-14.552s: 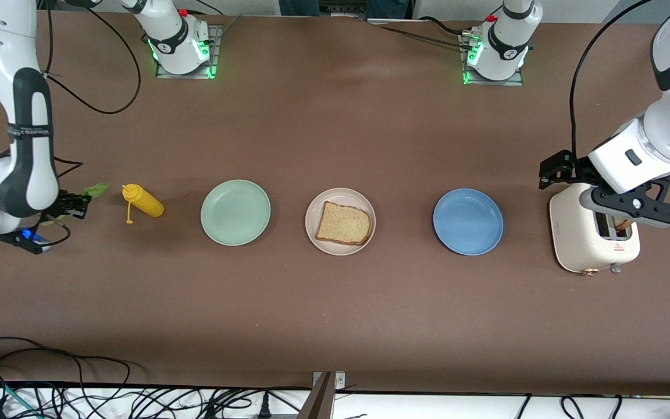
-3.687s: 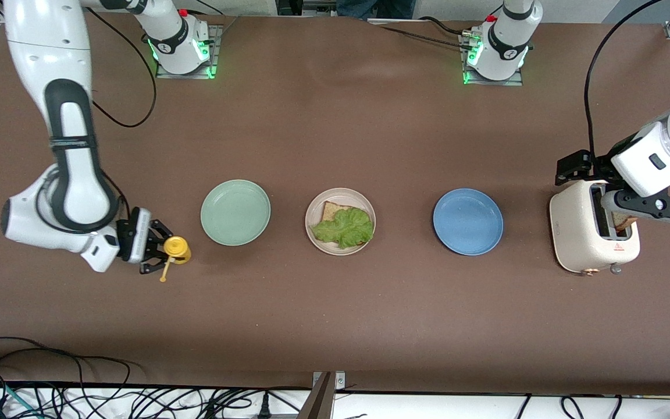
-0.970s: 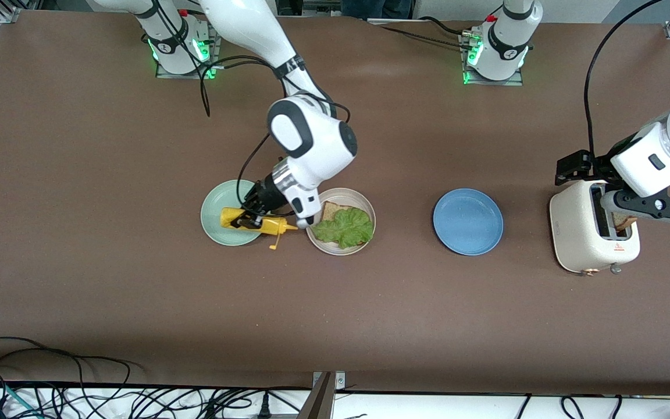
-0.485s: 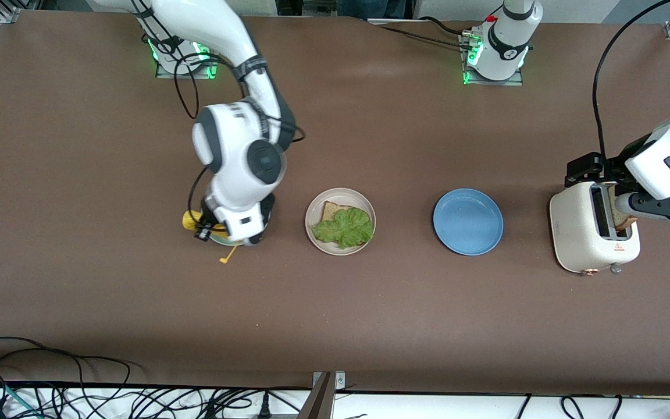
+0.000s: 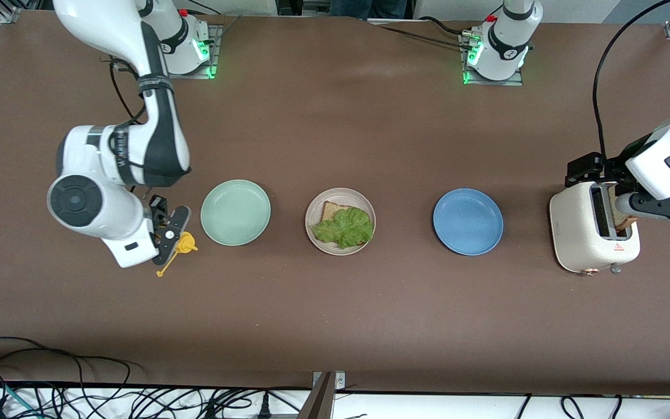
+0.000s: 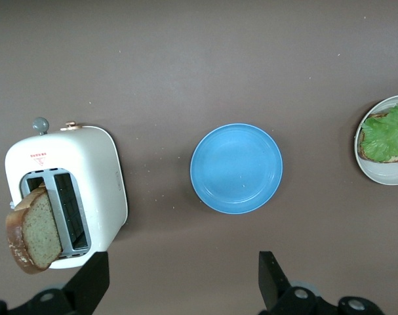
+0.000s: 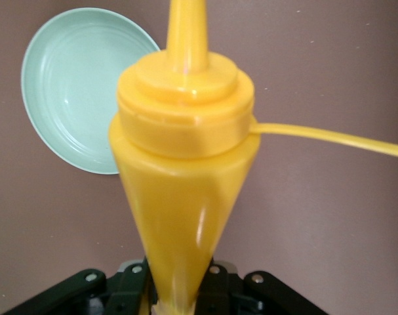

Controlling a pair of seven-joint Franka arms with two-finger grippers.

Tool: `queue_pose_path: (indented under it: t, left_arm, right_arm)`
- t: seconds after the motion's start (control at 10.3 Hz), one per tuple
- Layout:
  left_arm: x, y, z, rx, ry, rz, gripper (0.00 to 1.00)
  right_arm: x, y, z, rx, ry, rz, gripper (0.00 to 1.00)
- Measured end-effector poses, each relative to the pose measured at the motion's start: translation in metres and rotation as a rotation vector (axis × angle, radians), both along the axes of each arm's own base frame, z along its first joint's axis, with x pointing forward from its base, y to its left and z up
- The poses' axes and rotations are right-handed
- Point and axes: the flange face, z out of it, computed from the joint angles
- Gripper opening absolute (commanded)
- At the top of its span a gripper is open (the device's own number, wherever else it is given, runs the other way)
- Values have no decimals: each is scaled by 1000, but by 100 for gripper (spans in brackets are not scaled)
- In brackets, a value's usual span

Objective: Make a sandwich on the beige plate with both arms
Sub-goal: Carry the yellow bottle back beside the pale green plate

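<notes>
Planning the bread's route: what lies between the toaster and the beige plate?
Only the blue plate lies between toaster and beige plate, in the front view.

Mint-green plate sits bare at centre-left of the front view, and a blue plate sits bare at centre-right. Over at the right edge there's the cream toaster, a slice of bread poking up out of one slot and leaning over its rim. At the left, a yellow squeeze bottle shows just its cap and dangling tether strap. Tangled black cables run along the bottom edge.
</notes>
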Motion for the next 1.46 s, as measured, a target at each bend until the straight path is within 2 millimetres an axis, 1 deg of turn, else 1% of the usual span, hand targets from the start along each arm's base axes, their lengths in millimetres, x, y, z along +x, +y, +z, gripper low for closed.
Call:
queue_pose_path:
  t: [0.1, 0.19, 0.39, 0.68, 0.78, 0.97, 1.07, 1.16, 1.26, 1.46]
  left_arm:
    - [0, -2, 0, 0, 0, -3, 100]
    - [0, -4, 0, 0, 0, -6, 100]
    - [0, -4, 0, -1, 0, -7, 100]
    - [0, -5, 0, -1, 0, -8, 100]
    - [0, -6, 0, -1, 0, -9, 100]
    - [0, -6, 0, -1, 0, -9, 100]
    - [0, -6, 0, -1, 0, -9, 100]
    - [0, -6, 0, -1, 0, -10, 100]
    - [0, -6, 0, -1, 0, -10, 100]
    - [0, -6, 0, -1, 0, -10, 100]
  right_arm:
    - [-4, -10, -8, 75, 9, -20, 0]
    - [-9, -28, -19, 165, 14, -34, 0]
    - [-24, -80, -44, 310, 29, -39, 0]
    - [-49, -148, -66, 459, 23, 11, 0]
    - [-59, -178, -74, 511, 11, 32, 0]
    - [-86, -248, -94, 624, -5, 58, 0]
    - [-100, -275, -102, 673, -16, 72, 0]
    - [-110, -293, -109, 721, -39, 93, 0]
    - [-117, -303, -118, 773, -70, 124, 0]
    - [-127, -308, -143, 888, -120, 168, 0]
